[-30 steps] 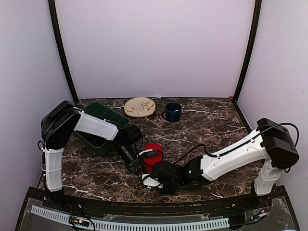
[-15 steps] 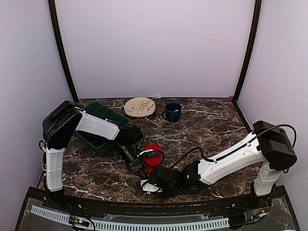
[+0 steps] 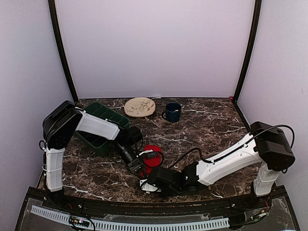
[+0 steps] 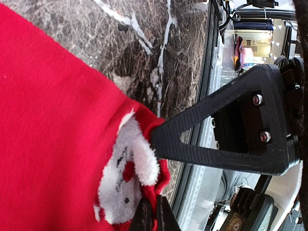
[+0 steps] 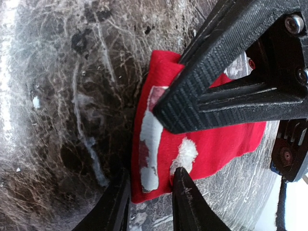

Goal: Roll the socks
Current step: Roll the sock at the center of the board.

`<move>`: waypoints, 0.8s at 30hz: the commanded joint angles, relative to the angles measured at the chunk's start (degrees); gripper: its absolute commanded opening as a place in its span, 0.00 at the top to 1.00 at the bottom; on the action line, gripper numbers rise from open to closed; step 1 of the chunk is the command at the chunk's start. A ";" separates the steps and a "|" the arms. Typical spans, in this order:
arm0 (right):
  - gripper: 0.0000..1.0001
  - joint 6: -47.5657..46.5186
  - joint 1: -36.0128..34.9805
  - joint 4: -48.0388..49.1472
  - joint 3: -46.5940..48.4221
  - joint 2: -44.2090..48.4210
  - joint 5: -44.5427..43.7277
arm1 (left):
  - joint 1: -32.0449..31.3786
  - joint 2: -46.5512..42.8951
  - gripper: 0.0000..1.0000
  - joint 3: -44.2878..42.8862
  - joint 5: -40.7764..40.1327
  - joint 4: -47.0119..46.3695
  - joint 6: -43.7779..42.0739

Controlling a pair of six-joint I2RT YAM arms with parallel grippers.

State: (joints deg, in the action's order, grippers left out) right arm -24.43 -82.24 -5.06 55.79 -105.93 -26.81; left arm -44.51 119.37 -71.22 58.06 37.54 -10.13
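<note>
The red socks [image 3: 153, 155] lie flat on the marble table near its front edge, their white patterned band [image 3: 148, 186] at the near end. My left gripper [image 3: 138, 168] is shut on a fold of red fabric beside the band [image 4: 126, 179]; its tips [image 4: 154, 216] pinch the cloth. My right gripper [image 3: 150, 182] comes in low from the right. Its two fingers [image 5: 185, 202] straddle the banded end of the socks [image 5: 207, 139], closed in against the cloth with the band [image 5: 149, 144] between them. A left finger [image 5: 231, 82] crosses above the socks.
A green bin [image 3: 98, 126] stands at the back left beside the left arm. A cream plate [image 3: 140, 106] and a dark blue cup [image 3: 173, 111] sit at the back. The table's raised front rail [image 3: 144, 204] runs just below the grippers.
My right gripper has stayed at the socks' banded end and its jaws have narrowed. The left gripper has kept its hold.
</note>
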 commanded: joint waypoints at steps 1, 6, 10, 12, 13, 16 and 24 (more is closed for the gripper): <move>0.72 0.02 0.27 -1.24 -0.99 -1.84 1.16 | 0.13 -0.25 1.00 -1.11 1.41 2.10 -1.69; 0.83 0.87 0.73 -2.53 -1.27 -1.43 3.80 | 0.08 -0.23 1.00 -1.29 1.18 2.12 -1.58; 0.89 1.87 1.32 -3.00 -1.24 -1.38 5.26 | 0.13 -0.20 0.96 -1.29 0.80 2.03 -1.36; 0.93 2.15 1.69 -3.18 -1.01 -1.55 5.47 | 0.13 -0.24 0.95 -1.29 0.82 2.01 -1.36; 0.94 2.25 1.91 -3.40 -0.81 -1.60 5.64 | 0.13 -0.37 0.93 -1.24 0.66 2.01 -1.26; 0.97 2.92 2.83 -4.17 -0.35 -1.82 6.44 | 0.17 -0.93 0.83 -0.91 -0.11 1.59 -0.76; 1.00 6.70 5.92 -7.45 2.29 0.71 12.59 | 2.25 -4.60 0.60 2.97 -6.23 -5.80 5.90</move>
State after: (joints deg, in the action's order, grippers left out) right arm -20.78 -78.67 -7.66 57.04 -105.80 -18.50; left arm -44.01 118.83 -70.52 56.12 35.99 -8.01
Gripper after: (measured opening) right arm 0.030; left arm 0.375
